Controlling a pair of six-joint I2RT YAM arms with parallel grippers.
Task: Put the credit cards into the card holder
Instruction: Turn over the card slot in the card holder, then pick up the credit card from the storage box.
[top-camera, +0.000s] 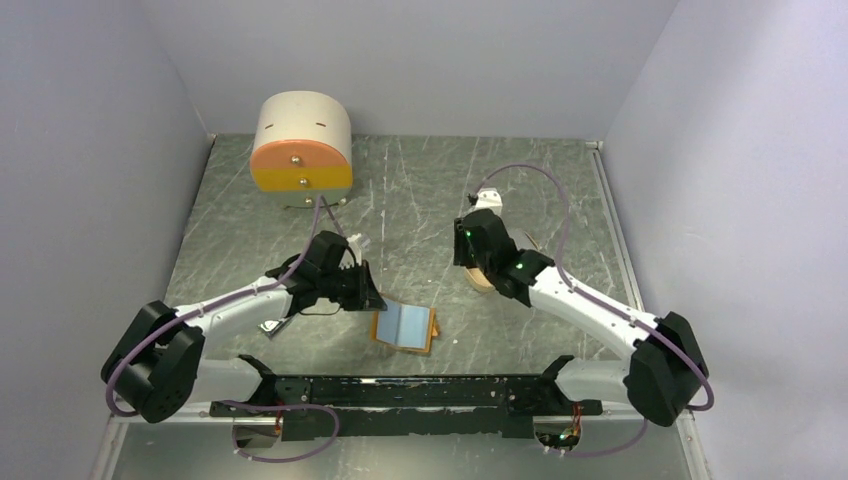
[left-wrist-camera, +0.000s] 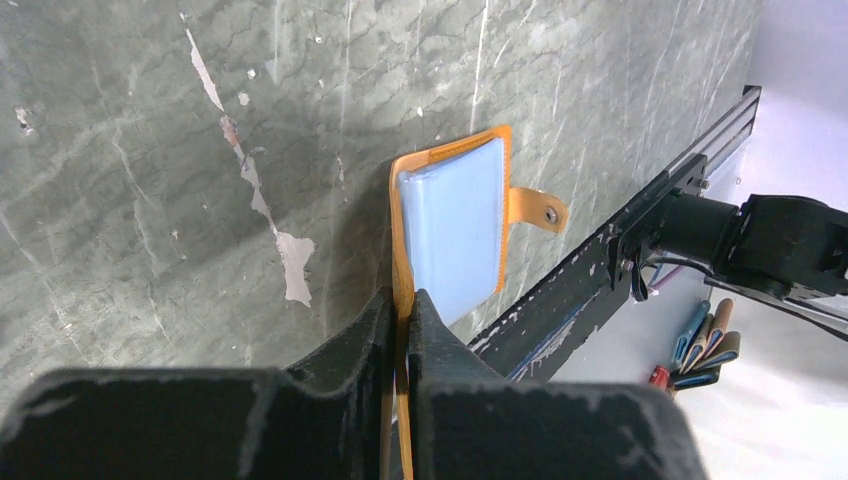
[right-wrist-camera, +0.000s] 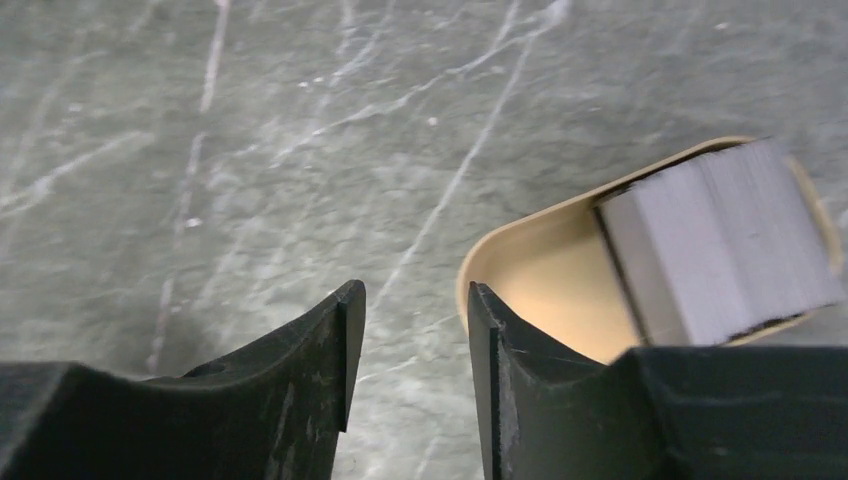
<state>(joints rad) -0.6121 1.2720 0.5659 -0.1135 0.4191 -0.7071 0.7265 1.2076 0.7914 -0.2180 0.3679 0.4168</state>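
The orange-tan card holder (top-camera: 404, 327) lies open near the table's front edge, pale blue inside showing. In the left wrist view the card holder (left-wrist-camera: 455, 225) has its snap tab (left-wrist-camera: 540, 210) sticking out to the right. My left gripper (left-wrist-camera: 402, 305) is shut on its orange cover edge; from above the left gripper (top-camera: 370, 295) sits at the holder's left side. A stack of pale grey credit cards (right-wrist-camera: 715, 240) rests in the tan oval tray (right-wrist-camera: 530, 275). My right gripper (right-wrist-camera: 410, 300) hangs open and empty just left of the tray, over bare table; the right gripper (top-camera: 478, 245) covers most of the tray from above.
A round cream-and-orange drawer box (top-camera: 302, 142) stands at the back left. The black rail (top-camera: 400, 390) runs along the near table edge. Grey walls close in both sides and the back.
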